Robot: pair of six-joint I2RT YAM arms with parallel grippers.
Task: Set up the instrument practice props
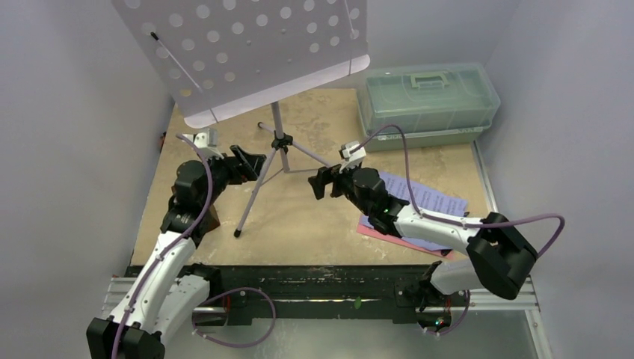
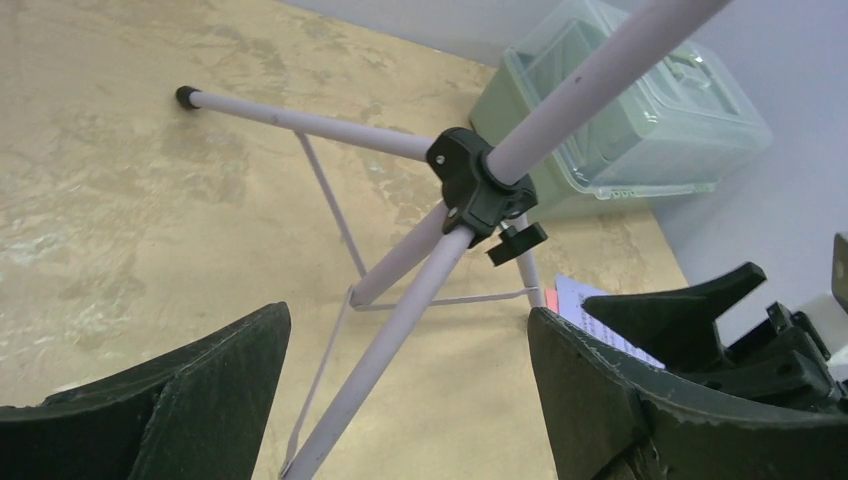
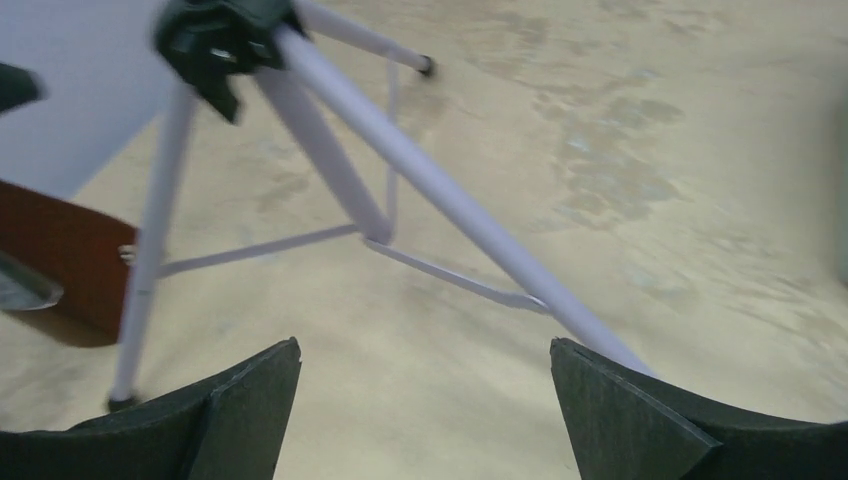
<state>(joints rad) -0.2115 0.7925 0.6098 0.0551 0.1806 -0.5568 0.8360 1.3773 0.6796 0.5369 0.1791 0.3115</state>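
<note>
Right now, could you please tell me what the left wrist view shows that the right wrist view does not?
Only the left wrist view shows the translucent green box and a corner of the music sheets. Only the right wrist view shows the brown metronome at its left edge. Both show the music stand's tripod legs, its black hub and the tan table.

Soft, even light with faint shadows; the right wrist view is motion-blurred, smearing the thin lavender tripod legs (image 3: pixel 440 190).
</note>
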